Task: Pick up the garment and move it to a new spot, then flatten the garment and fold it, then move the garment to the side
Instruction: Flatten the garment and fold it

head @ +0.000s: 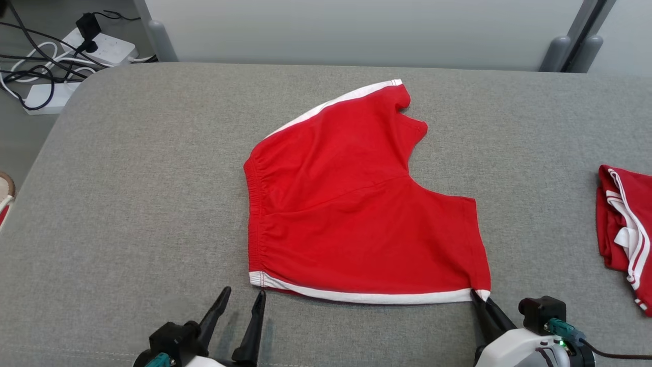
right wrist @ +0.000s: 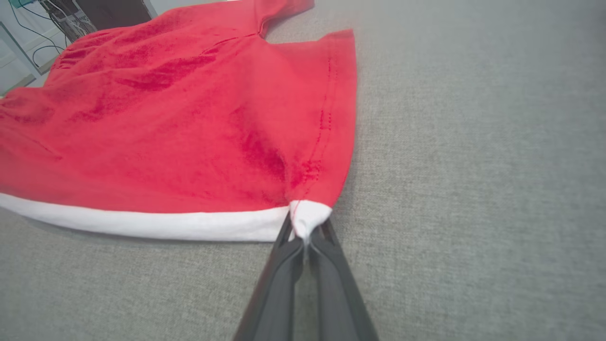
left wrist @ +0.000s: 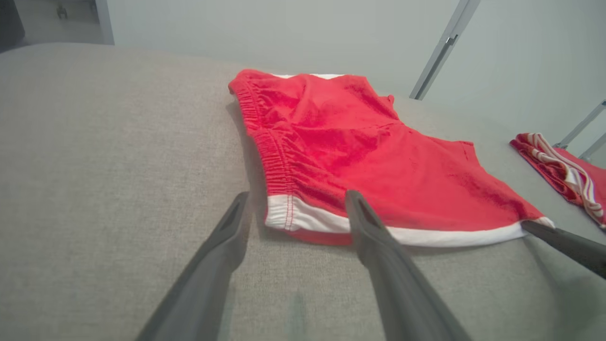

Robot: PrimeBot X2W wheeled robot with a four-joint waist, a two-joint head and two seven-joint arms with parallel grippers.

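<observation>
One garment point(head: 356, 204): flat at frame centre.
Right gripper point(head: 479, 296): clamped on its lower-right white corner.
Left gripper point(head: 244, 293): spread wide beside the lower-left corner, empty.
Hem corners: we need both held for an even fold.

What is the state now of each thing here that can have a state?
red shorts: spread flat on the grey surface, unfolded.
left end effector: open, at the shorts' waistband corner, gripping nothing.
right end effector: shut on the shorts' white-trimmed corner.
second red garment: folded, lying apart at the right.
power strip: a black plug inserted.
</observation>
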